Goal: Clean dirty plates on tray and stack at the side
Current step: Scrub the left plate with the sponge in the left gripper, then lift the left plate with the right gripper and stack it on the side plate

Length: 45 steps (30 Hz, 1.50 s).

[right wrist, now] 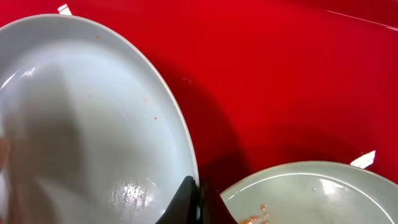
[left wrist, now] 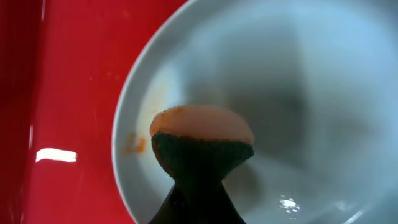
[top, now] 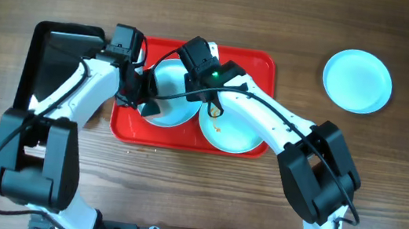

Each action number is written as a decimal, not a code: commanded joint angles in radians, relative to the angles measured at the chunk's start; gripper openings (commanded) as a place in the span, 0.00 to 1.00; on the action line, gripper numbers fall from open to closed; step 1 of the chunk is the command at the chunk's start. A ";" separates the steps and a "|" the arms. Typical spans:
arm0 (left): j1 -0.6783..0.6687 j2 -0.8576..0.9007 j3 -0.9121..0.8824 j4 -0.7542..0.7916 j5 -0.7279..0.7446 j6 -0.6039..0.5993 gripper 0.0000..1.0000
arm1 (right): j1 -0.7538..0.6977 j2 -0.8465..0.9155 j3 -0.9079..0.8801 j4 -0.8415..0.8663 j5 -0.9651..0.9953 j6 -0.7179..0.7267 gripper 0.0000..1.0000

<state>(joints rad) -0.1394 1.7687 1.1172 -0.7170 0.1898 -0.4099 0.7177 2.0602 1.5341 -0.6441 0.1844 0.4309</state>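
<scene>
The red tray [top: 262, 67] holds two pale blue plates. My left gripper [top: 146, 107] is shut on a sponge [left wrist: 202, 140], orange on top and dark green below. It presses the sponge on the left plate [top: 177, 112], which has an orange smear [left wrist: 134, 144] near its rim. My right gripper [top: 207, 103] is shut on that plate's right rim [right wrist: 198, 186]. The right plate [top: 237, 135] lies flat on the tray with orange-brown smears [right wrist: 255, 218]. A third plate [top: 357, 81] sits on the table at the far right and looks clean.
A glossy black tray [top: 58, 52] lies against the red tray's left side, under my left arm. The wooden table [top: 384, 193] surrounds both trays. A few small crumbs lie just in front of the red tray.
</scene>
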 commanded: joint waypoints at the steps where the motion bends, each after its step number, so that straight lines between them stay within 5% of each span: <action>1: 0.000 0.028 -0.006 0.010 -0.105 -0.010 0.04 | -0.005 0.006 0.008 -0.004 -0.006 0.018 0.04; 17: 0.000 0.094 -0.006 0.373 -0.406 0.021 0.04 | -0.005 0.006 0.008 -0.030 -0.006 0.018 0.04; 26: 0.000 0.084 -0.006 0.653 -0.415 0.021 0.04 | -0.005 0.006 0.008 -0.053 -0.006 0.018 0.04; 31: 0.000 0.022 -0.006 0.607 -0.259 0.021 0.04 | -0.005 0.006 0.008 -0.051 -0.006 0.018 0.04; 35: 0.000 -0.097 -0.006 0.415 -0.035 0.021 0.04 | -0.005 0.006 0.008 -0.041 -0.002 0.018 0.04; 39: 0.014 -0.119 -0.006 0.264 -0.105 0.021 0.04 | -0.005 -0.015 0.015 -0.015 0.226 0.005 0.04; 45: 0.086 -0.119 -0.006 0.154 -0.112 0.020 0.04 | -0.011 -0.151 0.136 0.001 0.457 -0.290 0.04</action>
<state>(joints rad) -0.0864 1.6585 1.1088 -0.5274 0.0879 -0.3981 0.7124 2.0258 1.5623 -0.6651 0.4927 0.3298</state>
